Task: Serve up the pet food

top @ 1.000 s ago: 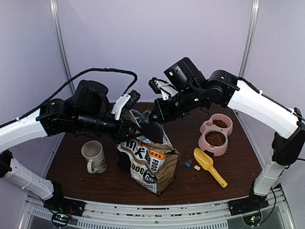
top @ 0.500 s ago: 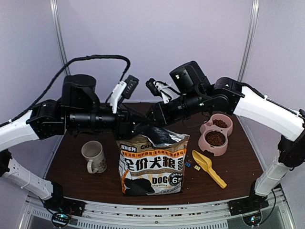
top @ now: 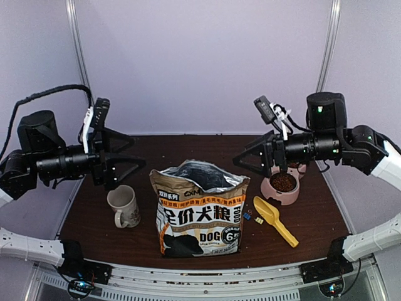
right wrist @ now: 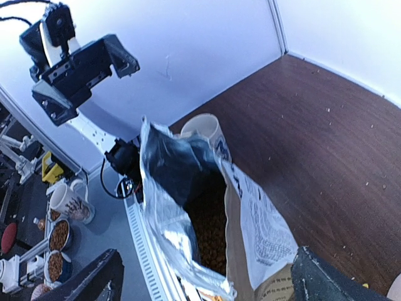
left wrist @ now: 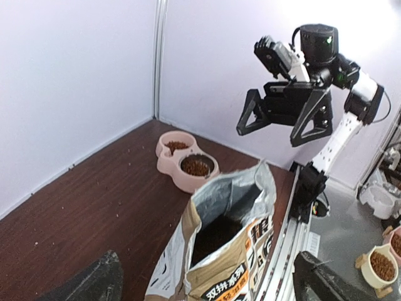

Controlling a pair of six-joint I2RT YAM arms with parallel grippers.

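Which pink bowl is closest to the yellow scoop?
The front pink bowl, just beside the scoop. The rear bowl sits behind it, toward the back wall, farther from the scoop.

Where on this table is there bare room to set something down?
The table is bare along the back, behind the dog food bag, and at front left before the mug. The right is crowded: pink bowl, yellow scoop and clips sit beside the bag.
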